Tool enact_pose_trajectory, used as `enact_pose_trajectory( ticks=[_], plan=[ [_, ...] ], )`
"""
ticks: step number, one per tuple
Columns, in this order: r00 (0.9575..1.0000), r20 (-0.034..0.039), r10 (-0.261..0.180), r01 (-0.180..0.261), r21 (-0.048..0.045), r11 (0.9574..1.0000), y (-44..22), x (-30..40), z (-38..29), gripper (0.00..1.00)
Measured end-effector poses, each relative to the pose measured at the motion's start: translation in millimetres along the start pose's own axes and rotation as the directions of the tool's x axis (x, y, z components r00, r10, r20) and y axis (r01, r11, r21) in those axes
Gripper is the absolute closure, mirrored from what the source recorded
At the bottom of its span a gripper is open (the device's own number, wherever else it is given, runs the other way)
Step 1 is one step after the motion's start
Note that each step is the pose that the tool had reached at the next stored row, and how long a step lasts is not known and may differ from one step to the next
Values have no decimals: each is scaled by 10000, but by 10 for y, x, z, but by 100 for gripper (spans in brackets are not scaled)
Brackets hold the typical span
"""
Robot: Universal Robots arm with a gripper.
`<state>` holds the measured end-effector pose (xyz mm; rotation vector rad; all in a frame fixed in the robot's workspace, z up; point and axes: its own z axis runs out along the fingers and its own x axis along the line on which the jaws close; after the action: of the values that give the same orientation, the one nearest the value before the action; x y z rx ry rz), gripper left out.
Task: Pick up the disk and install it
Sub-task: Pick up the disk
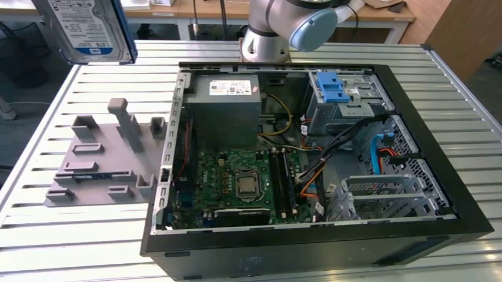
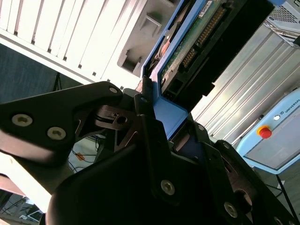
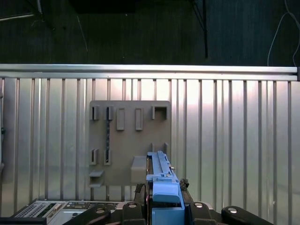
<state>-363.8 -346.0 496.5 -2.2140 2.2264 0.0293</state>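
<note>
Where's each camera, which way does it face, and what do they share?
Exterior view: off-arm, high, looking down on the open computer case; arm shows.
First wrist view: at wrist, facing down past the gripper onto the fixture plate.
Second wrist view: at wrist, along the gripper clamping the disk.
Shared: all three show the disk.

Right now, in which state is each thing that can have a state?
disk: held in the air, clear of the table.
gripper: shut on the disk.
computer case: open, inner parts exposed, resting on the table.
grey fixture: flat on the table, not holding the disk.
</note>
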Motion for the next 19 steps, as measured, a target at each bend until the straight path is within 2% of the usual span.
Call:
enact_pose_trajectory(
  ticks=[19],
  plan=[
    [10000, 0, 0, 0, 0, 10000, -55, 7, -1, 64]
  ],
)
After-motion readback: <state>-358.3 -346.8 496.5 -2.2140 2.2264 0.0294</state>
